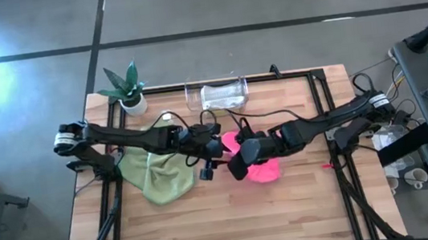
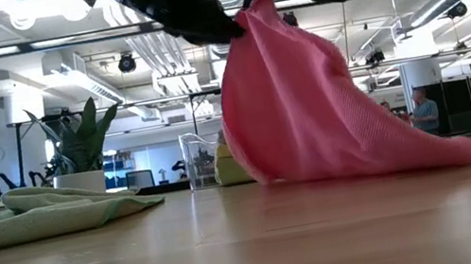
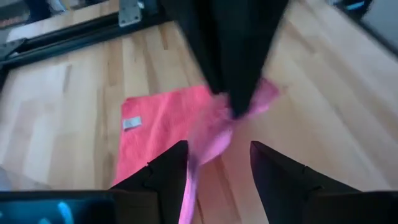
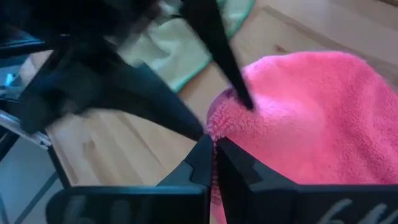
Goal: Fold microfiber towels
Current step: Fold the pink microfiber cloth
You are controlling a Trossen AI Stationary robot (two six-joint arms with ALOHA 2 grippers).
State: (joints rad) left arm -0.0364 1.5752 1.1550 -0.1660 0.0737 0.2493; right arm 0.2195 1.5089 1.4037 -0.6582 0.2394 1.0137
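Two dark robot arms met over the middle of a wooden table [image 1: 289, 208], where a hot pink microfiber towel [image 1: 264, 169] was lifted by one edge into a tent shape, its lower part still spread on the boards. The right gripper [image 4: 214, 163], fingers clenched together, pinched the raised pink edge between its tips. The left gripper [image 3: 217, 165] hung just beside it with its fingers parted, a strand of the pink cloth [image 3: 208, 134] dangling between them; whether those fingers touched the cloth could not be told. From table height, the pink towel [image 2: 307, 101] rose to a peak under the dark grippers and trailed off to one side along the tabletop. A small pale label [image 3: 131, 122] was sewn near one edge of the pink towel, but its writing could not be read. A sage green towel [image 1: 155, 173] lay crumpled under the left arm, apart from the pink one. A clear plastic bin [image 1: 219, 93] stood at the far edge of the table, with a potted plant [image 1: 128, 88] in a white pot beside it. A person [image 2: 422, 110] was visible far off in the room behind the table.
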